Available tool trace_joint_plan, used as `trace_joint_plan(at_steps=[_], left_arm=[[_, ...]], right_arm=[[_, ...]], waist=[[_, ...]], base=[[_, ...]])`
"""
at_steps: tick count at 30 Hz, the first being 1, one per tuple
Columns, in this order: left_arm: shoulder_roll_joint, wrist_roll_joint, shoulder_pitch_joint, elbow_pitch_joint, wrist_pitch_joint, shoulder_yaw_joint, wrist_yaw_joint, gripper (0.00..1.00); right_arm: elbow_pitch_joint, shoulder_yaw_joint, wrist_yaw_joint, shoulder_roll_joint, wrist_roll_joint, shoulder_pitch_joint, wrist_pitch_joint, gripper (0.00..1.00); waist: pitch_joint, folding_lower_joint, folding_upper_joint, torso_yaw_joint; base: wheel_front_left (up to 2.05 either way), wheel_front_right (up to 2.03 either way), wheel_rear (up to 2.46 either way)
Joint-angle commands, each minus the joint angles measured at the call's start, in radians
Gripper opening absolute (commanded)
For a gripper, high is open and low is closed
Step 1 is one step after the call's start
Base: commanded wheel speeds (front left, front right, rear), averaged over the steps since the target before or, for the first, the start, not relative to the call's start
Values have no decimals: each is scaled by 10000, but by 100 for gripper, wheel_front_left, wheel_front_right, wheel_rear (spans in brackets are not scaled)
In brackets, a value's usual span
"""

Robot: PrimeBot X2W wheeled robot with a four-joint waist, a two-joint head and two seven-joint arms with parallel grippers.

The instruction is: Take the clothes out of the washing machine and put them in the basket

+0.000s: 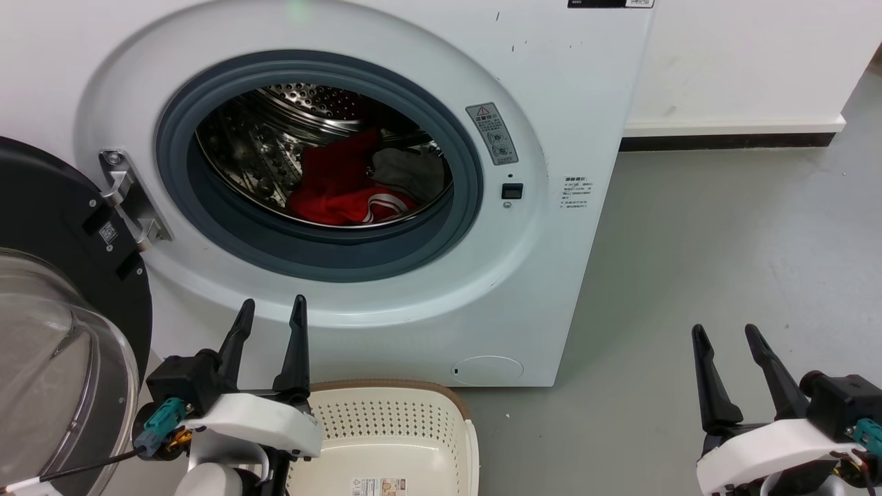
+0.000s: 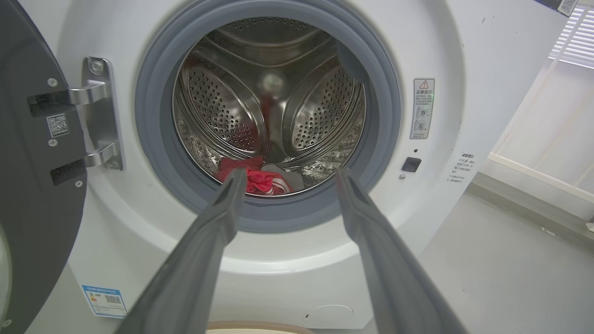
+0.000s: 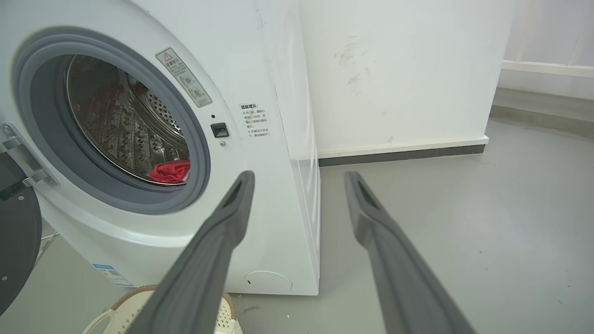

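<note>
While the head view looks down on them, the left claw point(image 1: 273, 303) and the right claw point(image 1: 725, 331) both stand with fingers spread wide, holding nothing. Just behind and to the right of the left claw sits the basket point(image 1: 386, 383), close against the foot of the washer point(image 1: 551, 207). Beyond the left claw's tips, inside the drum, lie the clothes point(image 1: 344, 186): red fabric with white stripes and a greyish piece beside it. The door point(image 1: 41, 207) hangs open to that claw's left. The right claw is over bare floor point(image 1: 723, 241), well to the right of the washer.

From the left wrist, the left claw point(image 2: 290, 171) points straight at the porthole, its fingers apart and empty. The clothes point(image 2: 260, 178) lie low in the drum point(image 2: 222, 102), ahead between the fingertips and apart from them. A strip of basket rim point(image 2: 255, 327) shows under the claw.

From the right wrist, the right claw point(image 3: 300, 175) is likewise spread and empty, aimed past the washer's point(image 3: 260, 55) right edge at the wall point(image 3: 394, 69). Red clothes point(image 3: 171, 171) show in the drum to its left, and the basket point(image 3: 120, 311) lies low at its left.
</note>
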State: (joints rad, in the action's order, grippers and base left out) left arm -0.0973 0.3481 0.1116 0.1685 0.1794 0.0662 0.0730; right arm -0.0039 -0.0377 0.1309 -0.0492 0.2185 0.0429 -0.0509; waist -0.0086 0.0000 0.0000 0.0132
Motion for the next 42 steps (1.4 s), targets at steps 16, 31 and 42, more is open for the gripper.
trace_joint_plan(at_steps=[16, 31, 42], left_arm=[[-112, -1360, 213, 210, 410, 194, -185, 100], [-66, -2327, 224, 522, 706, 214, -271, 100], [-19, -2786, 307, 793, 885, 151, -232, 100]], right_arm=[[-294, -40, -3, -18, -1592, 182, -131, 100], [-343, -125, -4, -17, -2505, 280, -295, 100], [-280, -170, -5, -15, -3037, 333, -431, 100]], waist=[[-17, 0, 0, 63], [-58, 0, 0, 148], [-55, 0, 0, 224]], base=[[0, 0, 0], [0, 0, 0], [0, 0, 0]])
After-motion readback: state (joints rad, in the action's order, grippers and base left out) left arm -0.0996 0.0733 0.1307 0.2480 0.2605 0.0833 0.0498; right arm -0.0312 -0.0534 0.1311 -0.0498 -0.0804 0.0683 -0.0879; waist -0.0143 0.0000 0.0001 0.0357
